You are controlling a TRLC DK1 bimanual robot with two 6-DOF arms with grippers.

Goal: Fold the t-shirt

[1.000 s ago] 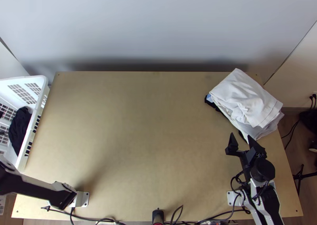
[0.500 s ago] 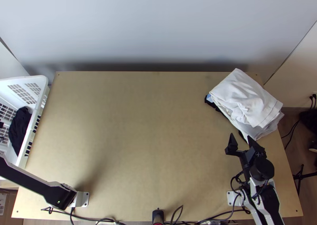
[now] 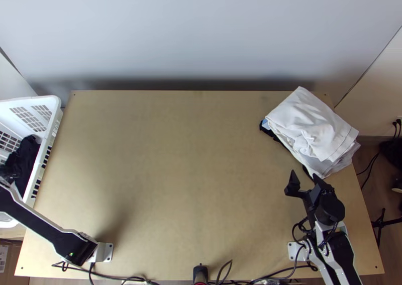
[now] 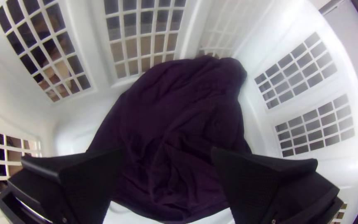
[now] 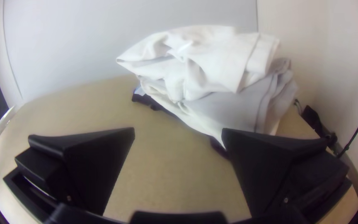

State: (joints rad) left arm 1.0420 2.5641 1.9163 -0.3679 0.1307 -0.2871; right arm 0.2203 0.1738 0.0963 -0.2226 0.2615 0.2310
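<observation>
The left hand (image 3: 7,173) hangs wide over bunched dark cloth (image 4: 179,108) in the white basket (image 4: 92,49); the right hand (image 3: 304,173) gapes too.

Top view, 8 o'clock: left arm (image 3: 40,228) is black, pale-edged; a green light (image 3: 71,254) shows. 4 o'clock: right arm (image 3: 343,252) has white-and-black links, rounded black joint (image 3: 330,209), looped black cable (image 3: 301,226).
</observation>
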